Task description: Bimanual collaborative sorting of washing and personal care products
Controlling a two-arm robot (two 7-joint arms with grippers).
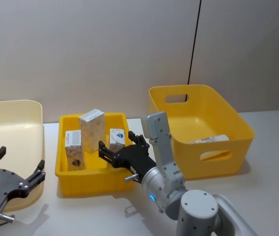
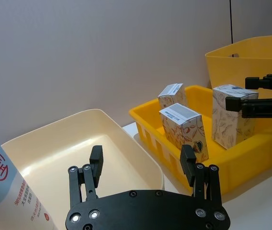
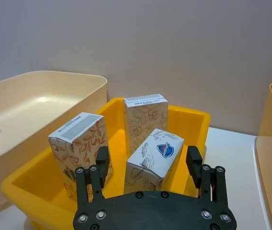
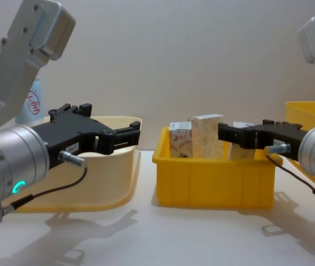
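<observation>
Three marbled cartons stand in a small yellow tray (image 1: pixel 69 186): a tall one (image 1: pixel 91 128), a left one (image 1: pixel 74 150) and a tilted one with a blue logo (image 1: pixel 117 137) (image 3: pixel 154 154). My right gripper (image 1: pixel 116 141) (image 3: pixel 148 162) (image 4: pixel 232 134) is open. Its fingers straddle the tilted carton, with a gap on each side. My left gripper (image 1: pixel 21 160) (image 2: pixel 142 165) (image 4: pixel 118 133) hangs open and empty over the cream bin (image 1: pixel 12 115) (image 2: pixel 54 143). A light-blue tube (image 2: pixel 2 187) (image 4: pixel 32 105) with a red circle logo stands at that bin's left side.
A large yellow bin (image 1: pixel 228 118) with handle cut-outs stands right of the tray, and a pale item (image 1: pixel 210 140) lies inside it. The white tabletop (image 1: pixel 105 211) lies bare in front of the tray. A grey wall closes off the back.
</observation>
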